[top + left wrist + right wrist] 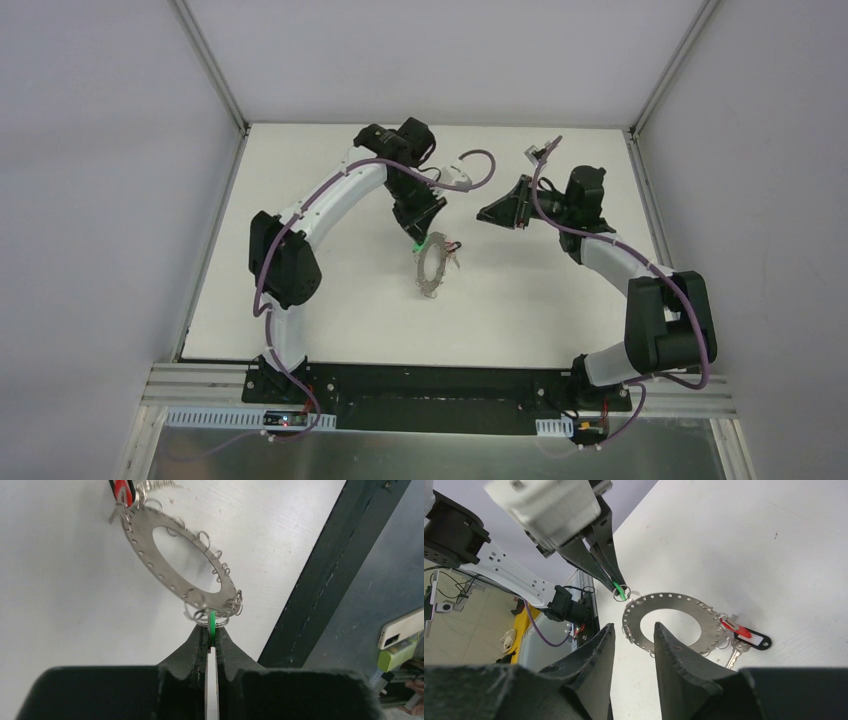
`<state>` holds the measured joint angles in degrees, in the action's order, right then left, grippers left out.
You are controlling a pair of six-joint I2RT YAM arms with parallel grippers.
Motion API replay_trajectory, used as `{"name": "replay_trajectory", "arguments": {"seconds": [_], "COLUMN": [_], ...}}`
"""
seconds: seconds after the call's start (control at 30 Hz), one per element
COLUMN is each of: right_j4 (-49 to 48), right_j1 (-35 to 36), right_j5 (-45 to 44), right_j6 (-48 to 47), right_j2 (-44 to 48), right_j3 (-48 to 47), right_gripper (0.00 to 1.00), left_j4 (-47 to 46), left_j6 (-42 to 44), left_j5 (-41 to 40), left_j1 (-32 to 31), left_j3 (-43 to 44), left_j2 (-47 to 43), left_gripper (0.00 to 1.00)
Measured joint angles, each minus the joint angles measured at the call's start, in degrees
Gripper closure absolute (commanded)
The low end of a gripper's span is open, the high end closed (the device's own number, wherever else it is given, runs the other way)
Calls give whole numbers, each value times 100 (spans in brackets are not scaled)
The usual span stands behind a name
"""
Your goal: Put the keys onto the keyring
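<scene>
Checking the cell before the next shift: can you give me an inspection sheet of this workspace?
Surface: white table, matt.
Job's things: grey keyring with silver key and red and black tag at one edge, green key at the opposite edge.
Clutter: phone and green box beyond the table's edge.
Grippers: left gripper shut on green key; right gripper open, holding nothing, clear of the keyring.
Cables: purple cable along each arm.
Surroundings: grey walls, metal rail at the near edge.
</scene>
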<state>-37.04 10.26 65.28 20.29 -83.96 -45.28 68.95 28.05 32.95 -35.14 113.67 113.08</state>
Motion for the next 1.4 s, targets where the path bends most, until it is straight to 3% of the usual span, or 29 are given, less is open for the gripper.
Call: {"name": "replay_trajectory", "arguments": {"seconds": [0.43,0.7,0.97,1.27,1.4], "right_j4": [0,0,0,-2,-4], "right_j1": [-149,-212,-227,-264,-264], "right_j5": [-61,-63,-66,-68,-66], "right_j6": [0,2,2,7,24], "right_j2": [2,2,13,136,164], "right_j3": [0,0,2,17,22], "right_gripper": [61,61,62,62,62], "left_j4": [339,490,498,522,503], "left_j6": [240,450,560,533,409], "left_j5": [-1034,-1725,-2417,-2618,-2693], "left_j1": [74,205,225,225,225], "left_j3": [-1899,-2304,-2647,-2691,-2879], "left_j2": [-382,-256,557,704,699], "left_gripper": [100,99,99,87,76]}}
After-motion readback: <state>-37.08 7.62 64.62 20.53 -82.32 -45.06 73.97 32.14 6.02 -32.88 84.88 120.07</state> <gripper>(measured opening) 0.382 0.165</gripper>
